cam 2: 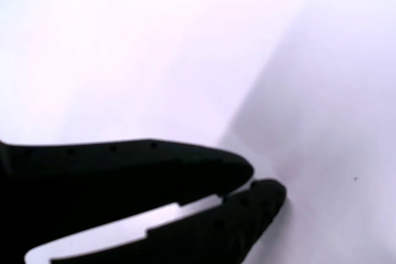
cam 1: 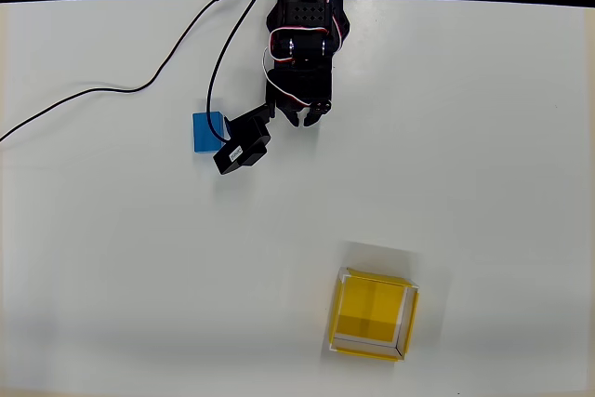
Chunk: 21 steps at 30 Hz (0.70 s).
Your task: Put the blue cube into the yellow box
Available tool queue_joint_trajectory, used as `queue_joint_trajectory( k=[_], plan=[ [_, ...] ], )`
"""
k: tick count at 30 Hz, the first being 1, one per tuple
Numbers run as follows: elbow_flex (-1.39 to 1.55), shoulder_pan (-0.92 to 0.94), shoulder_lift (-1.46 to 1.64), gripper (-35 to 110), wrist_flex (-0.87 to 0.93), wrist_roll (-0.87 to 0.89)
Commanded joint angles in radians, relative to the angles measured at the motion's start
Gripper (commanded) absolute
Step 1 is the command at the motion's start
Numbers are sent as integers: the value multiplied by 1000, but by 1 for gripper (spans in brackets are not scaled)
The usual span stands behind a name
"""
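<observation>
In the overhead view the blue cube point(cam 1: 206, 130) lies on the white table, left of the black arm. Its right edge is partly covered by a black module with a white label point(cam 1: 242, 148) that sticks out from the arm. My gripper point(cam 1: 310, 118) points down at the table to the right of the cube, well apart from it. In the wrist view the two black fingers point(cam 2: 185, 171) meet at their tips with nothing between them, so my gripper point(cam 2: 252, 183) is shut on bare table. The yellow box point(cam 1: 374, 315) sits far off at the lower right, empty.
Black cables point(cam 1: 139, 88) run from the arm's base across the upper left of the white table point(cam 1: 483, 137). The table's far edge meets a dark strip at the top of the overhead view.
</observation>
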Motion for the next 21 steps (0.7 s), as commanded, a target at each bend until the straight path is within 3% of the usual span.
queue_joint_trajectory(
  k=[1,21],
  plan=[
    [28,-12,26,4,14,2],
    [28,-18,29,0,15,-5]
  ],
)
